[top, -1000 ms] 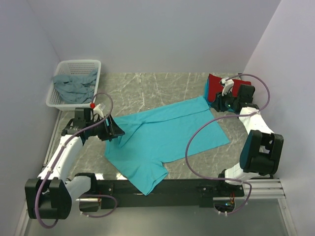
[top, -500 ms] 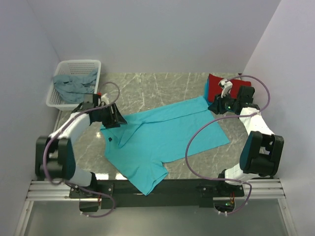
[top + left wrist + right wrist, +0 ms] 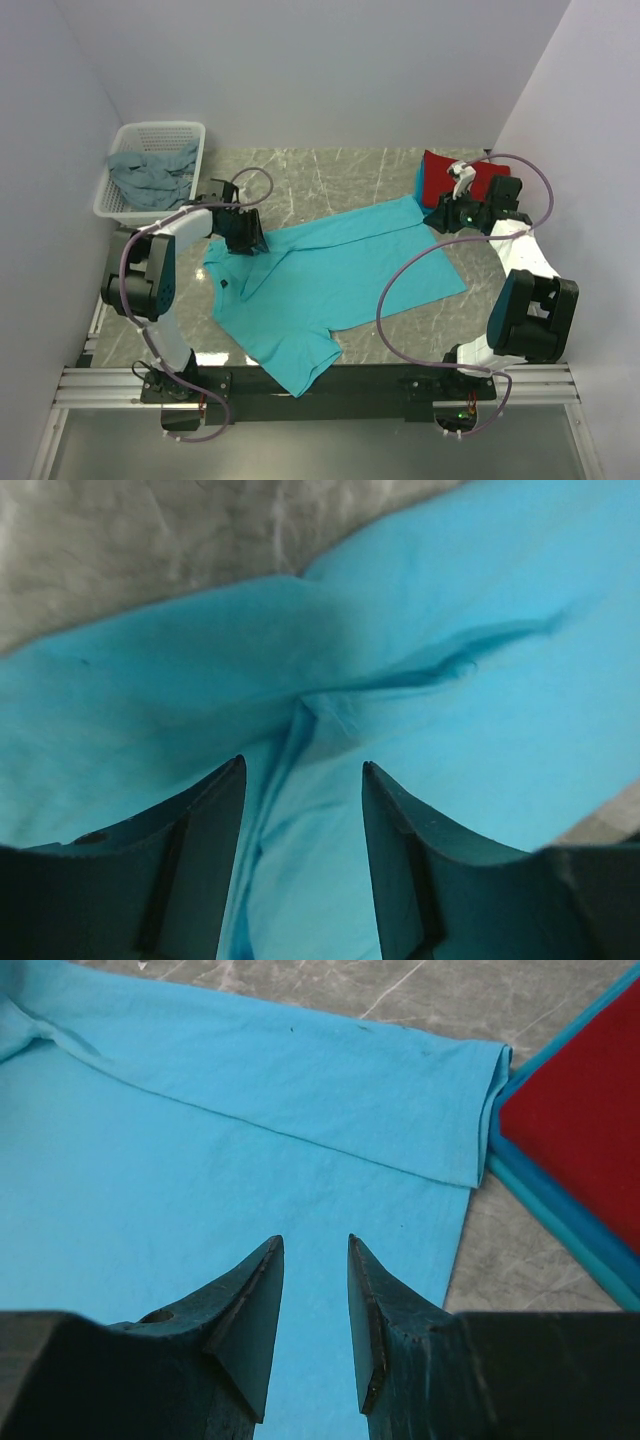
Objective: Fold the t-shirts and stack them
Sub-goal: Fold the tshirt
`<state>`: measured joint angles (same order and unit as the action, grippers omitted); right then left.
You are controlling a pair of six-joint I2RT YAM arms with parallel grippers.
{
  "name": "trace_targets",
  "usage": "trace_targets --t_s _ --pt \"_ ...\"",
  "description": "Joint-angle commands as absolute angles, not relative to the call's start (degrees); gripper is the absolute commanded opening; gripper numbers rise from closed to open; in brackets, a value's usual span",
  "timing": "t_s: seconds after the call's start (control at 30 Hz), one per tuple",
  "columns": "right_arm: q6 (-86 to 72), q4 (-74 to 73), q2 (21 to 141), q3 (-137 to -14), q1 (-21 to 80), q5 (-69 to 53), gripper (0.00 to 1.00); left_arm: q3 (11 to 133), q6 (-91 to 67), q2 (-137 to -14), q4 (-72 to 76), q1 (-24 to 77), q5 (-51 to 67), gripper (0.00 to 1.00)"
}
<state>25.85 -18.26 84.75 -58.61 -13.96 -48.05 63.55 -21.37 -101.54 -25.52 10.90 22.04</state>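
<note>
A bright turquoise t-shirt (image 3: 330,275) lies spread out and slanted on the marble table. My left gripper (image 3: 250,235) hovers over its far-left part, jaws open, with a creased fold of the turquoise cloth (image 3: 400,680) below and nothing between the fingers. My right gripper (image 3: 441,216) stands open just above the shirt's far-right corner (image 3: 440,1130), holding nothing. Beside that corner a folded red t-shirt (image 3: 447,178) rests on a folded turquoise-blue one (image 3: 560,1230). A dull grey-blue t-shirt (image 3: 150,175) lies crumpled in the basket.
The white perforated basket (image 3: 190,132) stands at the far left corner, on the marble top (image 3: 330,180). Walls close in on the left, back and right. The arm bases and a black rail (image 3: 330,380) run along the near edge.
My left arm has shifted a little and lowered its gripper over the shirt's far-left part. The right gripper has barely shifted.
</note>
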Motion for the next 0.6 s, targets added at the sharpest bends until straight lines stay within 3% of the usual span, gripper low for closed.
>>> trace_targets --t_s 0.0,0.1,0.27,0.57 --pt "26.19 -17.93 83.58 -59.5 -14.85 -50.18 0.39 67.32 -18.81 -102.48 -27.07 12.12 16.26 0.55" --pt "26.02 -17.84 83.76 -59.41 -15.12 -50.54 0.4 68.9 -18.02 -103.88 -28.82 12.92 17.05 0.46" --pt "25.84 -17.93 83.58 -59.41 -16.08 -51.33 0.39 69.43 -17.32 -104.85 -30.5 14.76 17.14 0.43" --pt "25.4 -17.75 83.32 -59.41 -16.96 -52.47 0.4 69.08 -17.84 -102.57 -31.02 16.08 18.19 0.15"
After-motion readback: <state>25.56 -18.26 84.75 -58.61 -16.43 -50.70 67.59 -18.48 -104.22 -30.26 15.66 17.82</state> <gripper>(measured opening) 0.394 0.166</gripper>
